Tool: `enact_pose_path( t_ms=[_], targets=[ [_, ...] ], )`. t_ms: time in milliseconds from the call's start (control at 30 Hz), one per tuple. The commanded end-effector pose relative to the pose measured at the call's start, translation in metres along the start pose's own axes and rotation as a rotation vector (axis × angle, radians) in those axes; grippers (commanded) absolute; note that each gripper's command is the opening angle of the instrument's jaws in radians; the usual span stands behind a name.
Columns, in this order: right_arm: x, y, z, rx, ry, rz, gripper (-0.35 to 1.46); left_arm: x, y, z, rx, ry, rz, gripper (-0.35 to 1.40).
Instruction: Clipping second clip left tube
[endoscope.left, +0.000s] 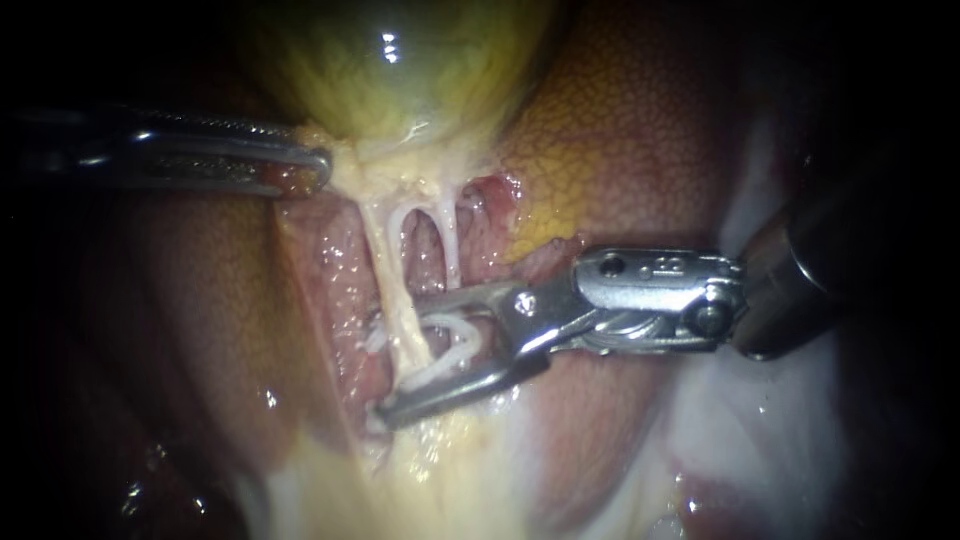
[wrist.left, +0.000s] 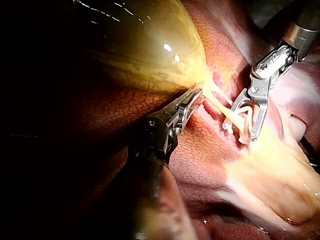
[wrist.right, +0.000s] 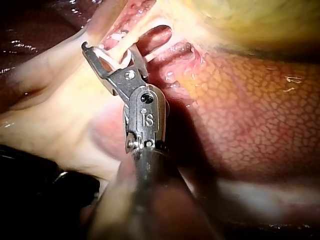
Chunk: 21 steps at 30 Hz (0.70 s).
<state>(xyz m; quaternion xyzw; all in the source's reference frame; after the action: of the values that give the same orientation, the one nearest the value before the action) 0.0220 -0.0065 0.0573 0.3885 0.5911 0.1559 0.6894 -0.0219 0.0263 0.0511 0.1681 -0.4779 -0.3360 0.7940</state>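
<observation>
Endoscope view: the gallbladder (endoscope.left: 400, 60) lies at the upper edge of the liver (endoscope.left: 620, 150), and pale strands run down from its lower end. The left instrument (endoscope.left: 318, 166) has its hand clamped on the gallbladder there, holding it taut. The right instrument (endoscope.left: 413, 357) carries a white clip (endoscope.left: 458, 342), its hand spread wide and touching the clip from both sides. The left tube (endoscope.left: 385, 262) passes down through that opening, with the right tube (endoscope.left: 450, 235) just beside it and outside the opening.

Left wrist view: the left instrument (wrist.left: 196, 95) grips where the gallbladder (wrist.left: 150, 50) narrows. Ahead of it, the right instrument (wrist.left: 242, 131) straddles the left tube (wrist.left: 220, 105).

Right wrist view: the right instrument (wrist.right: 110, 50) shows the clip (wrist.right: 107, 62) seated in its hand, and the left tube (wrist.right: 121, 42) crosses between.

The step in hand seems to be placement: the clip surrounds the tube but is not yet squeezed. The next move likely calls for checking that only the left tube lies inside, then closing fully while the left instrument holds tension. Whether another clip already sits on the tube, I cannot tell.
</observation>
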Motion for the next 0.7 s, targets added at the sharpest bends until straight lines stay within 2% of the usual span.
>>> enact_pose_path(
  t_ms=[33, 267, 367, 700],
  targets=[
    [0.0004, -0.0004, 0.0000, 0.012, 0.003, -0.004, 0.47, 0.0000, 0.0000, 0.0000, 0.000, 0.000, 0.000, -0.35],
    [0.0016, -0.0027, 0.0007, 0.071, 0.011, 0.002, 0.45, 0.0000, 0.0000, 0.0000, 0.000, 0.000, 0.000, -0.35],
    [0.0022, -0.0032, 0.0010, 0.071, 0.012, 0.016, 0.42, 0.0000, 0.0000, 0.0000, 0.000, 0.000, 0.000, -0.35],
    [0.0035, -0.0029, 0.0012, 0.040, 0.024, 0.095, 0.22, 0.0000, 0.0000, 0.0000, 0.000, 0.000, 0.000, -0.35]
  ],
)
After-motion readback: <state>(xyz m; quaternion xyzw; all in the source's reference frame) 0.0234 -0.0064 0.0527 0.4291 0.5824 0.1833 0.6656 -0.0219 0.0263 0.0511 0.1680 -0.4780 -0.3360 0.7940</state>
